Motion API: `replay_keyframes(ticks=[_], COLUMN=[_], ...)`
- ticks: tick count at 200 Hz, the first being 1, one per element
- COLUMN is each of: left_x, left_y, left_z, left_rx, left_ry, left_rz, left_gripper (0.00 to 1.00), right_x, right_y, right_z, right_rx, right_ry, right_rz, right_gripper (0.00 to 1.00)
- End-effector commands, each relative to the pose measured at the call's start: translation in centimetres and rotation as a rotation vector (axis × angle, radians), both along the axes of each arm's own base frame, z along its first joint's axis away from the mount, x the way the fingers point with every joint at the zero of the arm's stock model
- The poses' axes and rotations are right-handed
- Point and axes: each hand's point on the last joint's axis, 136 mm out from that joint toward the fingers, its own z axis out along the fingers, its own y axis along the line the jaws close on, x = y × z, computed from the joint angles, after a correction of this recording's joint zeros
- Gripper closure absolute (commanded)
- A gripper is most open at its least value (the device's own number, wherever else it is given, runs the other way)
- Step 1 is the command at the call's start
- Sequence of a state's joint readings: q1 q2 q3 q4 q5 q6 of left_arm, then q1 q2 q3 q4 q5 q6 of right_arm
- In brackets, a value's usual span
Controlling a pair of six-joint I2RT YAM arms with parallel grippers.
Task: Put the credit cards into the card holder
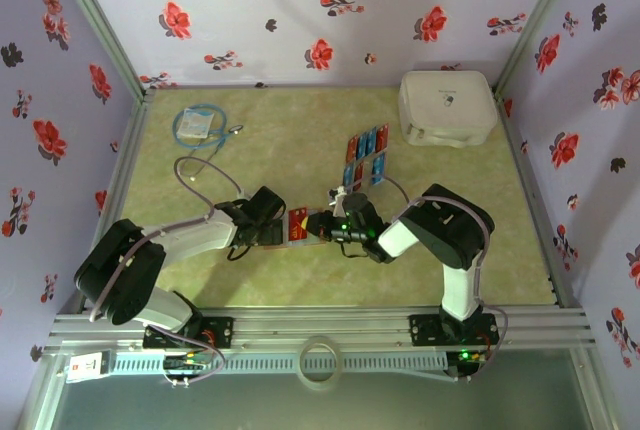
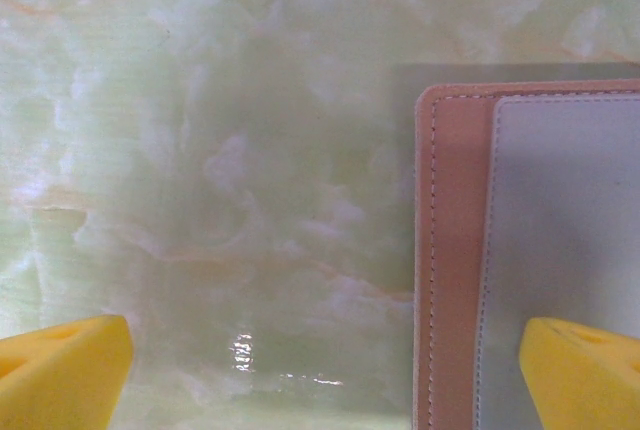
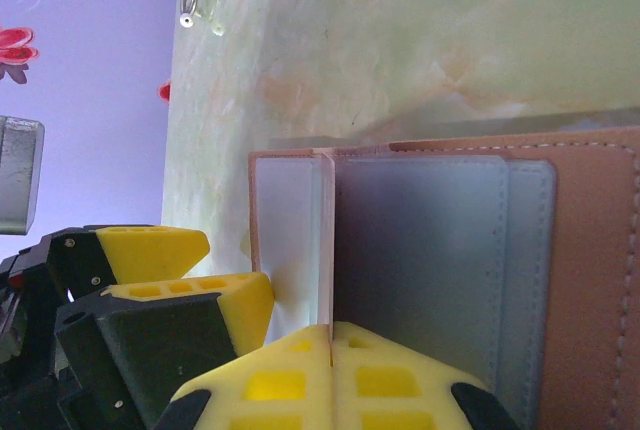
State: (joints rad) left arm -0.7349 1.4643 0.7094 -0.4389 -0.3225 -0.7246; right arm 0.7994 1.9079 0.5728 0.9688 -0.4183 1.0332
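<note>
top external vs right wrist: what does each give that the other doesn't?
Top external adds: the credit cards in a row on the table beyond the grippers, and the white box in the far right corner.
Right wrist adds: the right gripper shut on a thin pocket leaf of the card holder, the leaf standing on edge.
Shared: the card holder open on the table, with the open left gripper close beside it.

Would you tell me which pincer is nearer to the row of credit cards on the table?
Right. The right pincer sits just near-left of the credit cards, shut on a leaf of the card holder; the left pincer is farther left, beyond it.
</note>
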Motion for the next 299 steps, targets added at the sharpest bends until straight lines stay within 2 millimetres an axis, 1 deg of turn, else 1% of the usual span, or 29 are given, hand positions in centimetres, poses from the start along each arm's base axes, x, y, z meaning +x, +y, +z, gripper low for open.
replay_keyframes(ticks=[1, 61, 140, 238, 277, 299], left_x=[-0.3, -0.2, -0.2, -0.2, -0.2, -0.2], left_y=[0.7, 0.6, 0.7, 0.6, 0.6, 0.6], left_z=[-0.1, -0.1, -0.1, -0.2, -0.2, -0.2], left_rx=[0.038, 0.037, 0.040, 0.040, 0.039, 0.039], left_ry=[-0.001, -0.002, -0.001, -0.002, 0.000, -0.001], left_rz=[0.005, 0.004, 0.003, 0.000, 0.001, 0.000], left_gripper=[0.00, 0.00, 0.00, 0.00, 0.00, 0.00], right_x=[-0.3, -0.5, -0.7, -1.1, -1.1, -1.0], right_y=[-0.5, -0.8, -0.2, 0.3, 0.0, -0.6], right_z=[-1.0, -1.9, -1.9, -2.6, -2.6, -2.6], right_rx=[-0.037, -0.073, -0.063, -0.076, -0.080, -0.088], right_ry=[0.021, 0.046, 0.061, 0.085, 0.084, 0.083], right_rz=[-0.024, -0.038, -0.011, 0.020, 0.009, -0.019], right_gripper=[1.00, 1.00, 1.00, 1.00, 1.00, 1.00])
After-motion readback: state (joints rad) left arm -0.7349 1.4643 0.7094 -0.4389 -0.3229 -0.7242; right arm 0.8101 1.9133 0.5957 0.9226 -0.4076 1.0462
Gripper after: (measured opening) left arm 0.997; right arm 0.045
